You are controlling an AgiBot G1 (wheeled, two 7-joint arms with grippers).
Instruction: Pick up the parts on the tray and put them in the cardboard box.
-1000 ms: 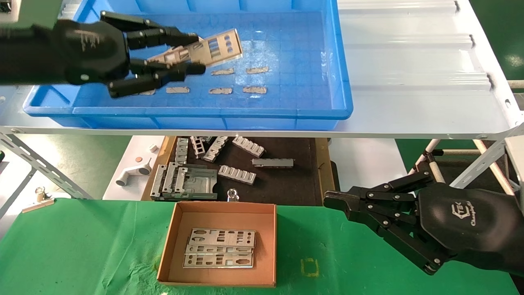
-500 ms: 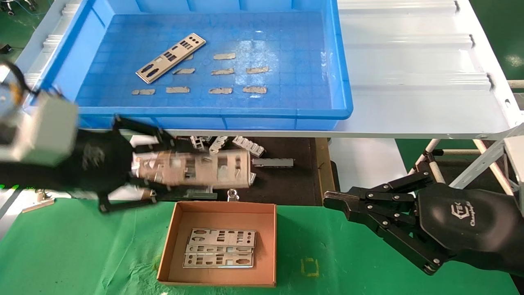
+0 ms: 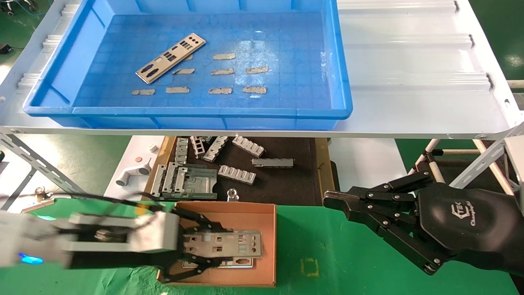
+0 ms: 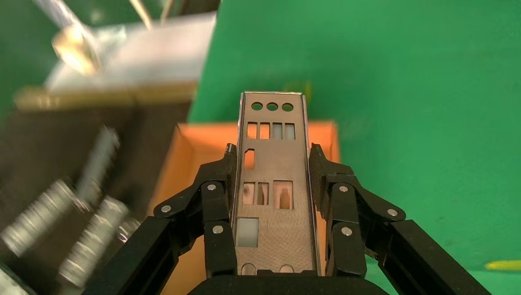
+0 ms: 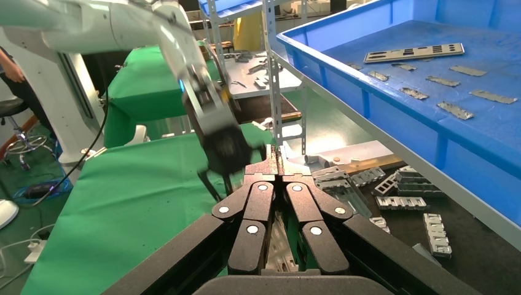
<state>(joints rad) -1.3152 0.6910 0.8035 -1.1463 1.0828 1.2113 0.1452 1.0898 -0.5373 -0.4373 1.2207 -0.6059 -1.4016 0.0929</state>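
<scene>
- Nearest us, at the lower left of the head view, our left gripper [image 3: 213, 246] reaches in sideways from the left edge, over the cardboard box [image 3: 268, 246]. Its fingers [image 4: 218, 203] are clamped on the two long edges of a held plate [image 3: 223, 243], which lies flat and level, its long axis running toward the right of the frame.
- In the left wrist view we see that same held plate [image 4: 273, 203] pinched between the two black fingers, its free end with three round holes jutting out over the box's far wall [image 4: 319, 132].
- Inside the box, beneath the held plate, we make out the edge of stacked plates [image 3: 241, 262] on the floor; how many we cannot tell.
- The box sits on the green cloth [image 3: 327, 246], lower centre of the frame.
- At the lower right, our right gripper [image 3: 333, 200] hangs parked above the cloth, its fingers closed together on nothing, tips pointing left.
- Past the box, mid-frame, ribbed brackets [image 3: 237, 174] lie scattered on a dark mat [image 3: 286, 184].
- Farthest off, across the top of the frame, the blue tray [image 3: 339, 82] rests on the white shelf panel [image 3: 417, 82].
- In the tray, upper left, one plate [image 3: 171, 57] lies flat and diagonal on the grid floor, with small grey patches [image 3: 221, 71] in rows beside it.
</scene>
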